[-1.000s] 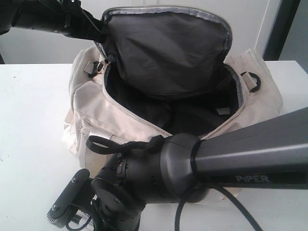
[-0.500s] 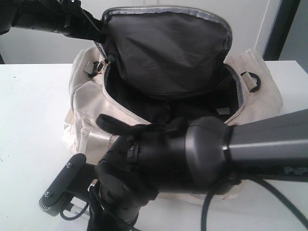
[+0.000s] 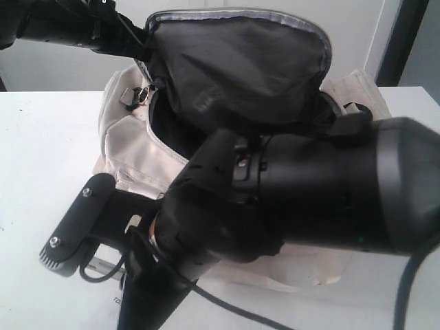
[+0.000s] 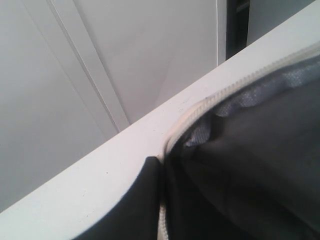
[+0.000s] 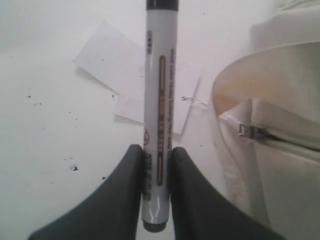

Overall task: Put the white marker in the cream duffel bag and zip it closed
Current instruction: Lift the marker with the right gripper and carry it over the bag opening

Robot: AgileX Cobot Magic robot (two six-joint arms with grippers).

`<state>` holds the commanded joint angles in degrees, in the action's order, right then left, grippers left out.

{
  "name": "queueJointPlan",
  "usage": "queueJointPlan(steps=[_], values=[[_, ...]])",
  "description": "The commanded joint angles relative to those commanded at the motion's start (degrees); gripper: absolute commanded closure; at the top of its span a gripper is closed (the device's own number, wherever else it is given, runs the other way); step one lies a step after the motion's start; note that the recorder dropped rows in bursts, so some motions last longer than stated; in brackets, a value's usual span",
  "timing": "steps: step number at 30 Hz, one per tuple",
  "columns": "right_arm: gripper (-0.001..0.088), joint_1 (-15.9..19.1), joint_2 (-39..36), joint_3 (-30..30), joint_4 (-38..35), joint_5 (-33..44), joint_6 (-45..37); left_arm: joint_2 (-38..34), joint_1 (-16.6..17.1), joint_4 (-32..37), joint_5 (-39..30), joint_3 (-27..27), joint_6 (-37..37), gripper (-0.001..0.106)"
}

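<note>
table (image 3: 41, 137): white, and you've got a few dark specks (image 5: 73, 168) on it | tags (image 5: 107, 52): white paper, looks like two sheets overlapping, flat on the table | string (image 5: 192, 101): thin loop at the tags' edge | wall (image 4: 165, 50): plain white panels behind the table | dark post (image 3: 401, 38): upright, far right

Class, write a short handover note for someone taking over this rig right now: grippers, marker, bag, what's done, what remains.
Left gripper: pinching the corner of the cream duffel bag, holding its top flap up and open.
Right gripper: shut on the white marker, outside the bag, above the table and a paper tag.
Done: bag open, marker gripped.
Left: drop the marker into the bag, release the flap, zip it closed.
</note>
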<state>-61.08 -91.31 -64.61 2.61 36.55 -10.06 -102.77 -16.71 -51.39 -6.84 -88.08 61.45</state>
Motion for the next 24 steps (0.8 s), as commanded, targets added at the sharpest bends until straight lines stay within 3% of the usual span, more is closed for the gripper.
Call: queueJointPlan(steps=[9,17,20,24], values=[[0.0868,10.56,7.87,0.00,0.00,-0.54,1.30,0.00,0.00,0.00,0.00,0.00,0.00,0.105],[0.0868,17.90,9.02,0.00,0.00,-2.03,3.01,0.00,0.00,0.00,0.00,0.00,0.00,0.105],[0.0868,20.65,9.02,0.00,0.00,-3.46,10.55,0.00,0.00,0.00,0.00,0.00,0.00,0.105],[0.0868,22.85,9.02,0.00,0.00,-3.68,11.99,0.00,0.00,0.00,0.00,0.00,0.00,0.105]])
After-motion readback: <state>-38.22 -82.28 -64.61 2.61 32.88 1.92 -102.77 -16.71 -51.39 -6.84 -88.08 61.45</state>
